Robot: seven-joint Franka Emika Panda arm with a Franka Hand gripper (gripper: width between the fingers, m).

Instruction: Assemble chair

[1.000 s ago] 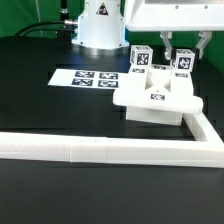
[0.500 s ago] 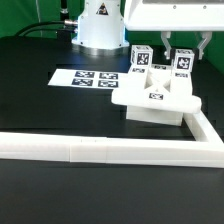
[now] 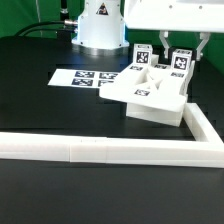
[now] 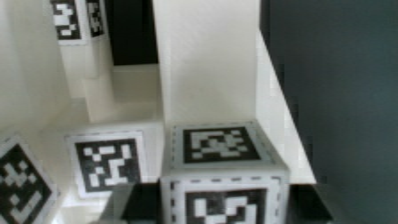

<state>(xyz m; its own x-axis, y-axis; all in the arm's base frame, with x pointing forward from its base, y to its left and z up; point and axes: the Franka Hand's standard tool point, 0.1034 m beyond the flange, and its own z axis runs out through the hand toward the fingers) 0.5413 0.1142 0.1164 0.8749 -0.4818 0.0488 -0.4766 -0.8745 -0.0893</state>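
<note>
The partly built white chair lies on the black table, just right of centre in the exterior view. It is a flat slab with tagged upright posts, and it sits skewed with one corner over the marker board. My gripper hangs over its far right end. The fingers stand on either side of a tagged post. In the wrist view the gripper is shut on that tagged block, with a dark finger against each side. More white tagged chair parts lie beside it.
The marker board lies flat on the table at the exterior view's left of the chair. The long white L-shaped rail runs along the front and turns back at the right. The robot base stands at the back.
The chair has swung and tilted: its slab now reaches left over the marker board's corner. The gripper stays closed around the tagged post at the right end.
</note>
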